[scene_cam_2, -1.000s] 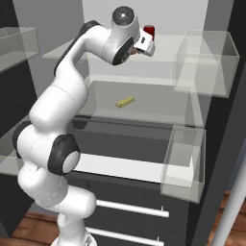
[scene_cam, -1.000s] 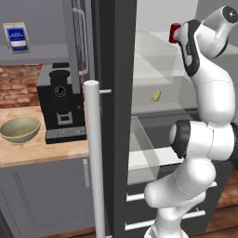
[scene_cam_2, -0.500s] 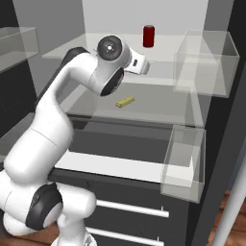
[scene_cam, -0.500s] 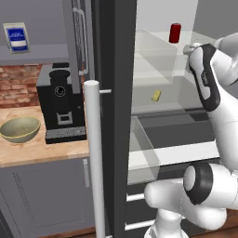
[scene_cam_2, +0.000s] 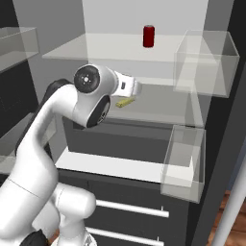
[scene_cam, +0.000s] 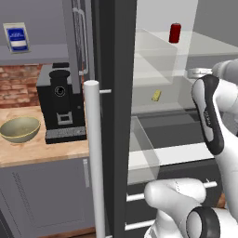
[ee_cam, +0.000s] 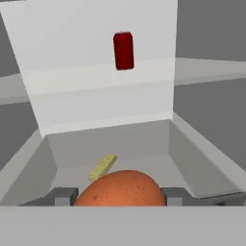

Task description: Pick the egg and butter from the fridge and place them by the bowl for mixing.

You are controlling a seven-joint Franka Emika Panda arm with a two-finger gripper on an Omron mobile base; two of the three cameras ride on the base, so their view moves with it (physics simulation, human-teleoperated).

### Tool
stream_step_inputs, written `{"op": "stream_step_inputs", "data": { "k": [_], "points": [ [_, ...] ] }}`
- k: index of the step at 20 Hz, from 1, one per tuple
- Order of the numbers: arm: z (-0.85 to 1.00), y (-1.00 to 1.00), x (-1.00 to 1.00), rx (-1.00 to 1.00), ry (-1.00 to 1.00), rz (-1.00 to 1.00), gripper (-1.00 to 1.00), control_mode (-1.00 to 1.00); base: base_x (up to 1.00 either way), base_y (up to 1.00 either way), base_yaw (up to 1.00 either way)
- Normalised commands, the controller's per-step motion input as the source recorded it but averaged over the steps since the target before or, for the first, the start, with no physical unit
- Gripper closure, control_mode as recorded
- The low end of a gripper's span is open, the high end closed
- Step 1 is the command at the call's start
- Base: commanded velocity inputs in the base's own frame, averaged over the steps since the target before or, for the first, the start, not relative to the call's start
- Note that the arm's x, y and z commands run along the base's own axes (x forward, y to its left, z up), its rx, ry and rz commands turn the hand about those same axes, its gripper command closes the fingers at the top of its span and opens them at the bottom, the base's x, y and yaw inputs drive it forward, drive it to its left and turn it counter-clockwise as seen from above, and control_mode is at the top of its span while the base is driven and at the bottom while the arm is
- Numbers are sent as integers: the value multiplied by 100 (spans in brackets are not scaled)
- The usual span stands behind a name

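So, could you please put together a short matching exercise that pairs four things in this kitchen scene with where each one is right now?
Things:
1. egg
2. butter
3. red can
4. bowl

Places:
A. on the wooden counter, left of the coffee machine
B. between the fingertips of the gripper
C. on the top shelf of the fridge
D. lying on the lower fridge shelf

Pairs: 1-B, 2-D, 3-C, 4-A
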Motion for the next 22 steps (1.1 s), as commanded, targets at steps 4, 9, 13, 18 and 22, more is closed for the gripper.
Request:
{"op": "stream_step_inputs", "data": {
  "k": [4,9,13,18,22],
  "points": [
    [-49,13,-38,-3,8,0,100,-100,0,0,0],
    [-43,10,-31,-2,13,0,100,-100,0,0,0],
    [-28,3,-19,-4,14,0,100,-100,0,0,0],
    [-3,0,-2,-2,2,0,100,-100,0,0,0],
    [0,0,0,0,0,0,100,100,0,0,0]
  ]
}}
